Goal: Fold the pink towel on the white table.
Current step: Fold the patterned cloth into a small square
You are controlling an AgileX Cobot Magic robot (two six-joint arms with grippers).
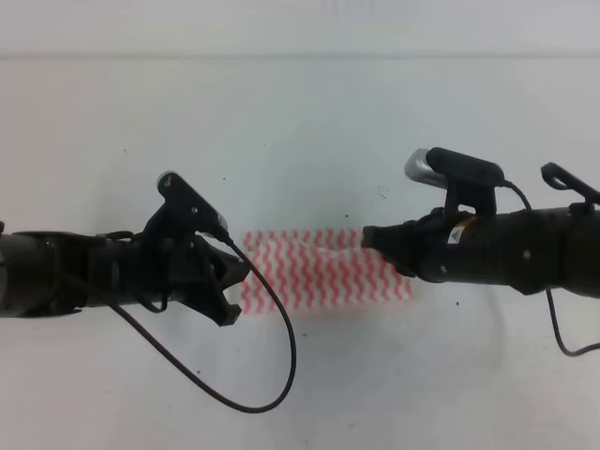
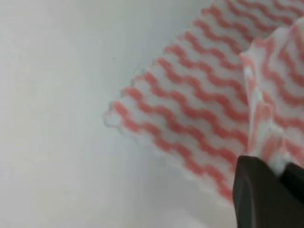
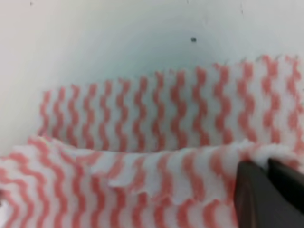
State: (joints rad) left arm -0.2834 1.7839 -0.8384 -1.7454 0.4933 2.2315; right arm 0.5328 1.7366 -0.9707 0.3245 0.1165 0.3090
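We've got the pink towel [image 1: 323, 270] mid white table [image 1: 300, 112], long axis running left-right btwn the arms. It's thin, light, floppy, so it'll sag and drag; best taken at corners/edges. Left gripper [image 2: 266, 190] looks pinched on a raised fold at its end; right gripper [image 3: 268, 187] likewise nipped shut on a lifted edge, top layer curling over the flat one
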